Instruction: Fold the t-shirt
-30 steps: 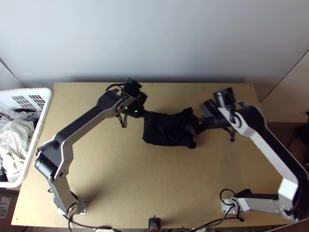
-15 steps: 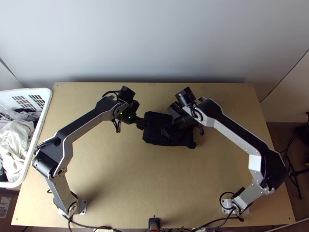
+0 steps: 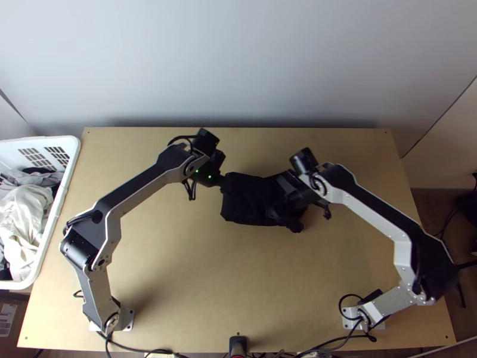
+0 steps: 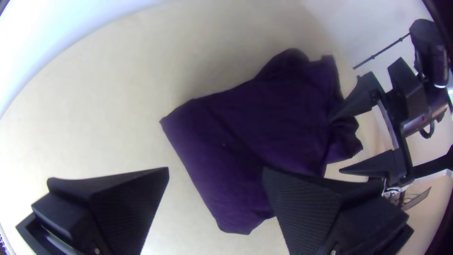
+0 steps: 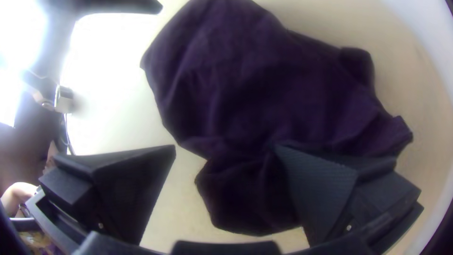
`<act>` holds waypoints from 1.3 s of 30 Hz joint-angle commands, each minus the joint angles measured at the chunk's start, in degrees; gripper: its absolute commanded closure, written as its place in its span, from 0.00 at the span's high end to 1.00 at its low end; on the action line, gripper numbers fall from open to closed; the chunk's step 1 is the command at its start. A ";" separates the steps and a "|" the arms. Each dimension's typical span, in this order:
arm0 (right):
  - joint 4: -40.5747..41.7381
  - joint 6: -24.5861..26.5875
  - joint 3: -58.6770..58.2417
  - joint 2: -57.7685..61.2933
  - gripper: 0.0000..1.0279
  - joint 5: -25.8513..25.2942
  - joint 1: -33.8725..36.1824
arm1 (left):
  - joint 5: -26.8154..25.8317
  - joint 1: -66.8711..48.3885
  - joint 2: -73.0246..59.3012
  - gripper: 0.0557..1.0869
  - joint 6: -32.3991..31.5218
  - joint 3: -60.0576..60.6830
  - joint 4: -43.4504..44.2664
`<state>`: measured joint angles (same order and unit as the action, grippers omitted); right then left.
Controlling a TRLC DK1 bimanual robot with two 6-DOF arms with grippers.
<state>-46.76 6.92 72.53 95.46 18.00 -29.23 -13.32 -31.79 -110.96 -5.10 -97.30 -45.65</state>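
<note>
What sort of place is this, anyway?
Probably a robotics lab or workshop: two robot arms stand mounted on a wooden table with a dark shirt, and a basket of clothes sits beside it.

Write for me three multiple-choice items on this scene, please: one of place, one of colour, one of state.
1. Where does the t-shirt lie?
A) On the floor
B) Against the wall
C) On the table

2. Which colour has the basket?
A) White
B) Red
C) Green

3. How is the left tool?
A) Shut
B) Open
C) Missing

1 C: the top view shows wood around it.
2 A: its rim is white.
3 B: its fingers stand apart.
</note>
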 commanded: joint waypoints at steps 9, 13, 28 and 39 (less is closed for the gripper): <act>-0.70 1.70 -6.70 -12.49 0.96 -0.07 7.09 | 0.23 -2.75 -7.87 0.94 0.18 -6.06 -1.55; -0.79 1.70 -4.24 -13.55 0.96 -0.07 6.47 | 0.75 -2.31 -8.84 0.94 0.53 -5.54 -1.64; 1.41 2.22 -8.20 -4.49 0.96 -0.25 5.50 | 2.95 -0.90 -10.60 0.94 1.06 -2.46 -1.29; 1.24 1.26 2.61 -11.44 0.96 -2.35 3.31 | 2.95 -1.52 -0.05 0.95 -1.31 -9.32 -4.27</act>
<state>-45.50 8.99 68.27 86.72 17.37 -23.86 -10.26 -33.43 -117.19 -4.67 -102.85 -47.99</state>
